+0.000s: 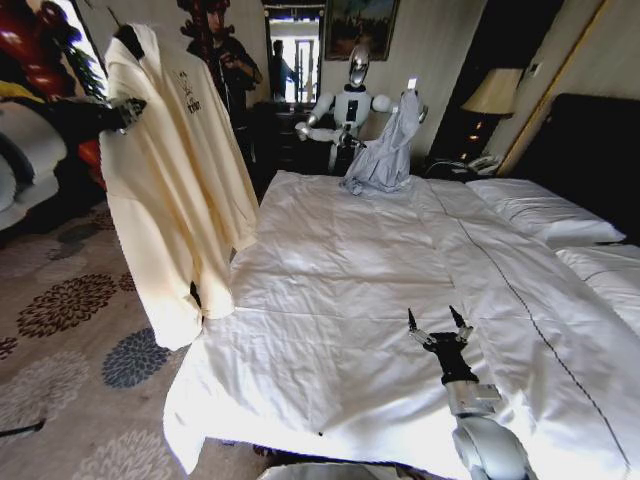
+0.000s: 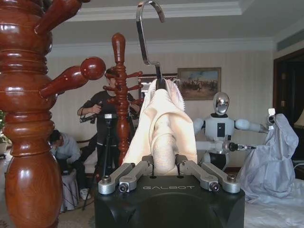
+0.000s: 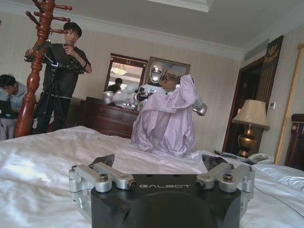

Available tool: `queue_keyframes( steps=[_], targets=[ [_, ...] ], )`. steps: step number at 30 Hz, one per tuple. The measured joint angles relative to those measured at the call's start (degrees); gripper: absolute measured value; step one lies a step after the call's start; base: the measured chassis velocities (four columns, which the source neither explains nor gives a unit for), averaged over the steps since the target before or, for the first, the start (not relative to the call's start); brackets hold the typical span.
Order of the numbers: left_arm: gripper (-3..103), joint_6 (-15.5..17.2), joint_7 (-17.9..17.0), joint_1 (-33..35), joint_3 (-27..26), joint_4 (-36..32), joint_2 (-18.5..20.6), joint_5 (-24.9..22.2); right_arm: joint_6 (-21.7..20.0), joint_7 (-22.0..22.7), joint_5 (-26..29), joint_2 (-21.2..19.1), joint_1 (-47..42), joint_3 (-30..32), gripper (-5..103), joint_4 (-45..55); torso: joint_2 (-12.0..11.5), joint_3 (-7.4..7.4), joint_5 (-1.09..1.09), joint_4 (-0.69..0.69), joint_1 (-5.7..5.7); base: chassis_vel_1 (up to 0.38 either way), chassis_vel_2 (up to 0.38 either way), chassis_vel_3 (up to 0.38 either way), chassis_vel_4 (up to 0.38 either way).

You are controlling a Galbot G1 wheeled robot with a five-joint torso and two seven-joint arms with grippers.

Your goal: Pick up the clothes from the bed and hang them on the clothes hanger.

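Observation:
The clothes [image 1: 175, 190], a cream-yellow sweatshirt with a small dark chest mark, hang full length left of the bed [image 1: 350, 300]. They sit on the clothes hanger [image 1: 127, 38], whose silver hook [image 2: 143, 38] rises free in the left wrist view. My left gripper [image 1: 130, 108] is shut on the shoulder fabric [image 2: 164, 128] just below the hook. The hook hangs on nothing and stands beside the coat stand's pegs. My right gripper [image 1: 440, 325] hovers open and holds nothing, low over the sheet near the bed's front; its fingers [image 3: 102, 164] are spread wide.
A reddish-brown wooden coat stand [image 2: 28, 118] rises close to my left gripper. Another robot [image 1: 350, 105] holds a grey garment [image 1: 385, 150] at the bed's far side. A person with a tripod [image 3: 64, 71] stands behind. Pillows [image 1: 540, 215] lie at right; patterned carpet [image 1: 70, 320] at left.

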Motion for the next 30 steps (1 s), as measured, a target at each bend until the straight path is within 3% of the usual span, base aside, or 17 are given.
queue_keyframes(
  steps=[10, 15, 26, 30],
  targets=[
    [18, 1.43, -2.54, -0.42, -0.29, 0.75, 0.35, -1.75, 0.0, 0.0, 0.0, 0.0, 0.0, 0.0, 100, 0.0, 0.0, 0.0, 0.0, 0.0, 0.0, 0.0, 0.0, 0.0, 0.0],
    [18, 1.93, -5.41, -0.95, -0.6, 1.14, 0.41, -4.91, 0.0, 0.0, 0.0, 0.0, 0.0, 0.0, 100, 0.0, 0.0, 0.0, 0.0, 0.0, 0.0, 0.0, 0.0, 0.0, 0.0],
    [18, 2.6, -7.46, -0.66, -1.29, 0.94, 0.85, -6.92, 0.0, 0.0, 0.0, 0.0, 0.0, 0.0, 100, 0.0, 0.0, 0.0, 0.0, 0.0, 0.0, 0.0, 0.0, 0.0, 0.0],
    [18, 2.73, -7.73, 1.5, -3.73, 0.68, 1.26, -7.97, 0.0, 0.0, 0.0, 0.0, 0.0, 0.0, 100, 0.0, 0.0, 0.0, 0.0, 0.01, 0.0, 0.0, 0.0, 0.0, 0.0]
  ],
)
